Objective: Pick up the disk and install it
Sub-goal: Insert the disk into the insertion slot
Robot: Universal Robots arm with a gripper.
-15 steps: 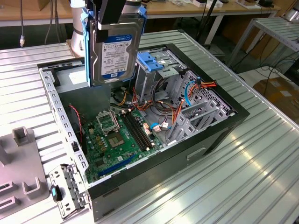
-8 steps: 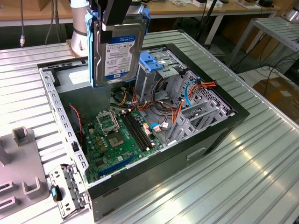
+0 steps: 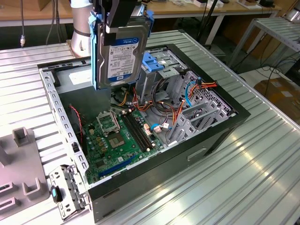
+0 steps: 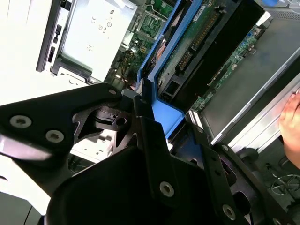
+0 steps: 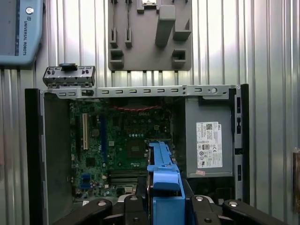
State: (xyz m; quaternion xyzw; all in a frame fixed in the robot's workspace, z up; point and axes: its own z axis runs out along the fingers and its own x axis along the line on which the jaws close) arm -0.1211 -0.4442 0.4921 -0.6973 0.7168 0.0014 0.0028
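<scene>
The hard drive (image 3: 119, 58) hangs upright on edge, clamped at its top in my claw (image 3: 122, 23). Below my claw lies the open computer case (image 3: 220, 133), its motherboard (image 3: 115, 138) exposed, on a ribbed metal table (image 3: 255, 180).

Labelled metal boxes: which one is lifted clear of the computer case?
The disk, blue-railed, gripped upright above the case by the gripper; the power supply sits inside it.

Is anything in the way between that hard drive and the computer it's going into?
Nothing visible. The gripper holds the disk above the open computer case; loose cables lie inside it.
</scene>
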